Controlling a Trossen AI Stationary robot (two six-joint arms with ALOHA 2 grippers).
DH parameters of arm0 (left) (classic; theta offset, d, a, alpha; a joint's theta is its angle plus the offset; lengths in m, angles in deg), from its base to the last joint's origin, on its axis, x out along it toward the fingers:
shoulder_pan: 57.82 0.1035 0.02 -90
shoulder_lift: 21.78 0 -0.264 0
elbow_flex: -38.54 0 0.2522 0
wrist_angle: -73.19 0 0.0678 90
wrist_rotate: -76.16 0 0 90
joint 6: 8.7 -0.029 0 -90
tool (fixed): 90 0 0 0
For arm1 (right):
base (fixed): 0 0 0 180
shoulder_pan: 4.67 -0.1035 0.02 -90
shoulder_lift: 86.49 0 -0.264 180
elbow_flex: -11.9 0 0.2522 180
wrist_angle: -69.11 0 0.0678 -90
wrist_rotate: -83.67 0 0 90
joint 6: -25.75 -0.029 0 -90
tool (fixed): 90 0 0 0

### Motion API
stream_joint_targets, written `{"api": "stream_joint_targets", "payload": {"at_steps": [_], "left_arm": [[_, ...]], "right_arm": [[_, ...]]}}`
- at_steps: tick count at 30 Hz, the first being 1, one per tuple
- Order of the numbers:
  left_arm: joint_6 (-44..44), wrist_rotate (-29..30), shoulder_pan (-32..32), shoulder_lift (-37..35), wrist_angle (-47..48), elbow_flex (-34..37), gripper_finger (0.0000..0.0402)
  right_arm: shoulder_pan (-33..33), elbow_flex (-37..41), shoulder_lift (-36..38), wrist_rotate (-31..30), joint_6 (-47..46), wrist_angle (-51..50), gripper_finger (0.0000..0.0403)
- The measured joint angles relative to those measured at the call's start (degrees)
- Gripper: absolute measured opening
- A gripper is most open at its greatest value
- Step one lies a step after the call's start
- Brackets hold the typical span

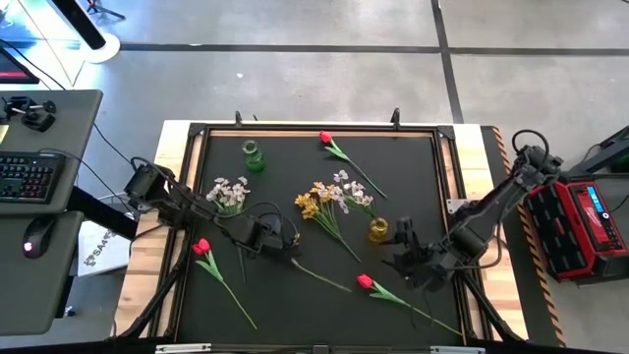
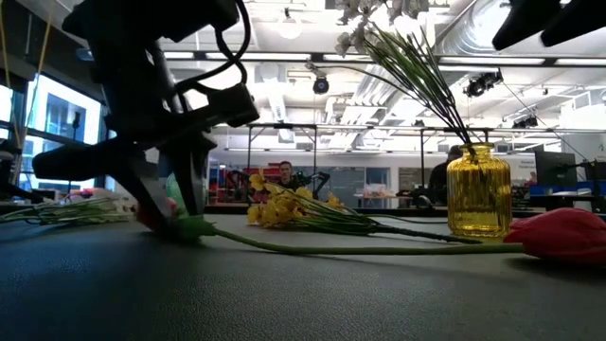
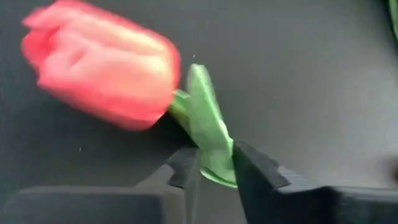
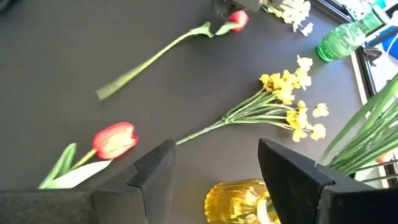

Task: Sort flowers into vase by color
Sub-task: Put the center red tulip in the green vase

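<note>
A red tulip (image 3: 102, 68) lies on the black mat, its stem (image 1: 319, 275) trailing toward the near right. My left gripper (image 1: 283, 242) stands over its head end, shut on it. Two more red tulips (image 1: 201, 248) (image 1: 365, 282) lie near the front, and another one (image 1: 325, 139) lies at the far edge. A yellow bunch (image 1: 313, 206) and a white bunch (image 1: 228, 192) lie flat mid-table. A yellow vase (image 1: 378, 231) holds white blossoms (image 1: 346, 187). My right gripper (image 4: 214, 165) hovers open just near of that vase, touching nothing. My left gripper pinches the tulip's green leaf and stem (image 3: 214, 146) just below the red head, between its two fingers (image 3: 255, 174). The fingers come steeply from above and lie across the stem. The tulip lies flat on the mat, head and stem down.
A green vase (image 1: 254, 155) stands at the far left of the mat. The mat has a raised black frame (image 1: 314, 128). A desk with keyboard and mouse (image 1: 29, 177) stands left of the table, and a red device (image 1: 580, 221) sits at the right.
</note>
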Motion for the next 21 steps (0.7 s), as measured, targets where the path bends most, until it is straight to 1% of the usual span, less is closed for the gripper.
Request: {"api": "stream_joint_targets", "payload": {"at_steps": [5, 8, 11, 15, 21], "left_arm": [[-4.8, 3.2, -0.4, -0.3, -0.1, 0.0, 0.0010], [-7.5, 6.6, -1.2, -1.5, 0.0, 0.0, 0.0007], [-10.1, 10.8, -2.0, -4.0, 2.3, 0.0, 0.0008], [-13.7, 19.5, -2.9, -9.1, 7.2, 0.0, 0.0002], [-19.8, 35.8, -4.9, -17.6, 13.0, 0.0, 0.0001]], "right_arm": [[-2.6, 0.0, 0.0, -2.6, -1.7, -1.2, 0.0215], [-4.0, 0.0, 0.0, -4.2, -3.6, -2.3, 0.0215], [-5.1, 0.0, 0.0, -5.5, -5.3, -2.7, 0.0215], [-6.2, 0.0, 0.0, -7.2, -6.7, -2.7, 0.0215], [-7.1, 0.0, 0.0, -10.5, -9.5, -2.8, 0.0215]]}}
